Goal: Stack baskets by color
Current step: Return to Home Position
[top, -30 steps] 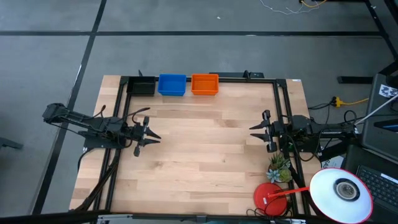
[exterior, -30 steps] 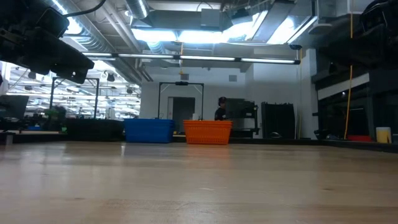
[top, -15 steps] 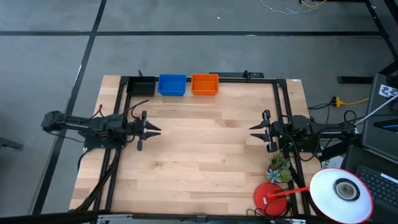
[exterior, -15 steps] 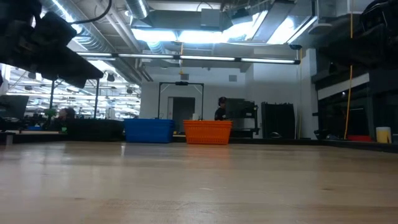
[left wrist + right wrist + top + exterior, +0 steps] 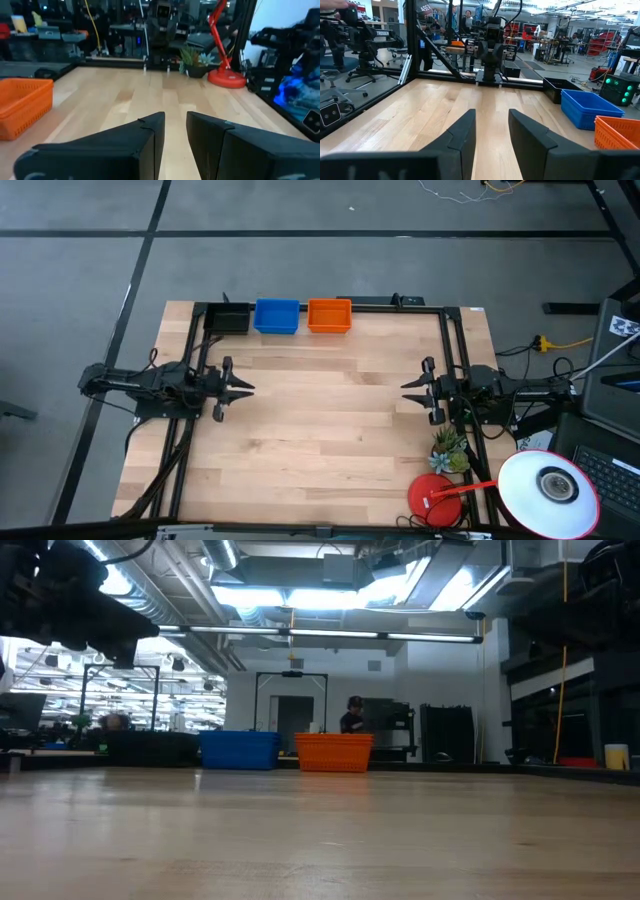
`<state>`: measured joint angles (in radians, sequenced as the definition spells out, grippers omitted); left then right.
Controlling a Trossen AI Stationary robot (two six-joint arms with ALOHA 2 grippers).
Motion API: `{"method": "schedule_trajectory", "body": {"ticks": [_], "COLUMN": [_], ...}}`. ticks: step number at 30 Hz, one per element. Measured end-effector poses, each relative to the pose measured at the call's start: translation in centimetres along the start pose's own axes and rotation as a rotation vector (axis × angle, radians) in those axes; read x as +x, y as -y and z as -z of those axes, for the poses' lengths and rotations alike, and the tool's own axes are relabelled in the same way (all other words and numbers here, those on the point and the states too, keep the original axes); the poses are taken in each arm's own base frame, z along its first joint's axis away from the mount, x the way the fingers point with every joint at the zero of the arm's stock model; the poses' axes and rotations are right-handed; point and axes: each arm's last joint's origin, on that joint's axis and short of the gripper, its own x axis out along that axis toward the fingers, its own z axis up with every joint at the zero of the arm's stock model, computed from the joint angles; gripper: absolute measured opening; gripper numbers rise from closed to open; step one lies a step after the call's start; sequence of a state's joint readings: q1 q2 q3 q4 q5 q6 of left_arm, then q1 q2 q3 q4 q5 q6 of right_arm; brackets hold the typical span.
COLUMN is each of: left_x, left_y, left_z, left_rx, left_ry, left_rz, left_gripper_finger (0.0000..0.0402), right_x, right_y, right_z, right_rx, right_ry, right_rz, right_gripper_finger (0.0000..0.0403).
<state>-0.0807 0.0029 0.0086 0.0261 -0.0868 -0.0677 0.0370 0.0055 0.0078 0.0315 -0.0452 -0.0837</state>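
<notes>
Sitting in a row along the far edge of the table (image 5: 330, 440), the baskets are sorted by colour. The black stack (image 5: 228, 318) is farthest left, the blue stack (image 5: 277, 316) is just beside it on the right, and the orange stack (image 5: 329, 314) comes next, approx. mid-edge. From above each colour shows as one footprint, which fits nested piles. How many baskets each pile holds I can't tell, since the top one hides the rest. Kept tight to the far edge, they leave the middle of the table bare, prob. so neither arm clips them when swinging past.

On the left side of the table the left gripper (image 5: 240, 389) hovers, pointing right toward the centre. Its fingers stand a narrow gap apart w/ nothing btwn them. Mirroring it on the right side, the right gripper (image 5: 408, 387) points left, its fingers likewise slightly parted & empty. Both are well apart from the piles and tucked back near their own bases. I judge that a rest pose: w/ every colour gathered, nothing is left to carry, so the job looks done.

At the near right corner a red lamp base (image 5: 432, 495) and a small plant (image 5: 450, 448) sit beside the right arm, outside the sorting.
</notes>
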Motion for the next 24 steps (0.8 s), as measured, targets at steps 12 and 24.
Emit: {"method": "schedule_trajectory", "body": {"ticks": [12,24], "left_x": [0.1,0.1], "left_y": [0.0,0.0], "left_z": [0.11,0.1], "left_rx": [0.001,0.001], "left_ry": [-0.014,-0.013], "left_rz": [-0.002,-0.002], "left_gripper_finger": [0.0073,0.0073], "right_x": [0.0,0.0], "right_y": [0.0,0.0], "right_z": [0.01,0.01], "right_rx": [0.0,0.0], "right_ry": [-0.001,-0.001], "right_rz": [0.0,0.0], "right_gripper_finger": [0.0117,0.0117]}}
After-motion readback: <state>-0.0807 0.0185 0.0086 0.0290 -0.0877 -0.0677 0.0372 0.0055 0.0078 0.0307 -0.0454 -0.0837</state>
